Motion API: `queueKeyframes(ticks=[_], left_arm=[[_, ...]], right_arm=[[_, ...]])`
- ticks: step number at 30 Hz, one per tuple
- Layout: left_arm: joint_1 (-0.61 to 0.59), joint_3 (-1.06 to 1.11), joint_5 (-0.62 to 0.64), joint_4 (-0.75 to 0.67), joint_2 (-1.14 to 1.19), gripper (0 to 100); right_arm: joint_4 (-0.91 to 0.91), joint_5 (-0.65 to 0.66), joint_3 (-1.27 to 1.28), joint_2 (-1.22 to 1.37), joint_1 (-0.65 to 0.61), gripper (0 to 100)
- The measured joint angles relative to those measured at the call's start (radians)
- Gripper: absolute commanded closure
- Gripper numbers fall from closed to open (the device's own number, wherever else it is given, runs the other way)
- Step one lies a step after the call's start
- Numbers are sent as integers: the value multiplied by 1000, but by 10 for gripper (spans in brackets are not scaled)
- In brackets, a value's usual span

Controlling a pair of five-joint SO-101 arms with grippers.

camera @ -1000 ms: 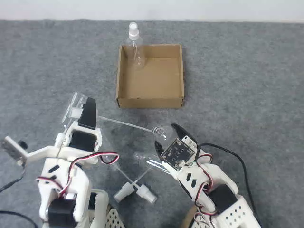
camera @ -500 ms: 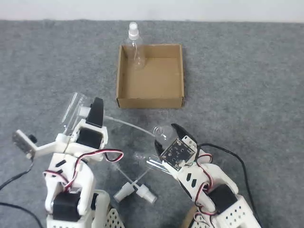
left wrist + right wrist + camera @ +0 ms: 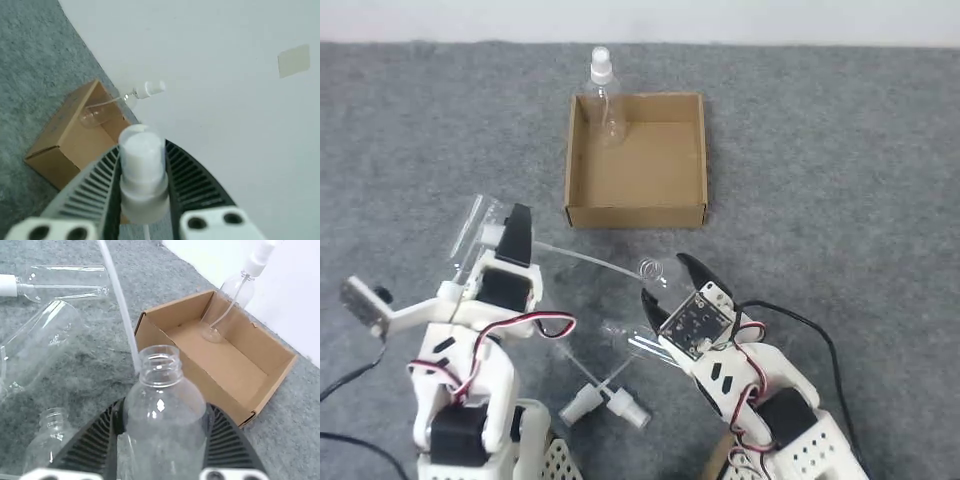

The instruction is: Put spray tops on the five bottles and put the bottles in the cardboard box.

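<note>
My left gripper is shut on a white spray top. Its thin dip tube runs toward the right arm. My right gripper is shut on a clear open-necked bottle, held upright. The tube ends beside this bottle's neck; I cannot tell whether its tip is inside. The cardboard box lies beyond both arms. One capped bottle leans in its far left corner, as the left wrist view also shows.
Two loose spray tops lie crossed between the arm bases. Clear bottles lie on the grey carpet: one under the left gripper and one by the right gripper. The right wrist view has one more lying bottle.
My left arm has swung a little to the right, carrying the spray top and its tube toward the held bottle. The right gripper has nudged the bottle slightly toward the tube.
</note>
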Motion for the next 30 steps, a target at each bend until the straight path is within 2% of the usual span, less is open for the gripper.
queueKeyframes(ticks=[6,20,30], left_arm=[[-46,0,35,0,0,987],[-44,-75,48,-26,0,987],[-46,-129,48,78,0,987]], right_arm=[[0,0,0,0,-8,909],[0,3,2,0,-43,909],[0,3,2,0,-43,909]])
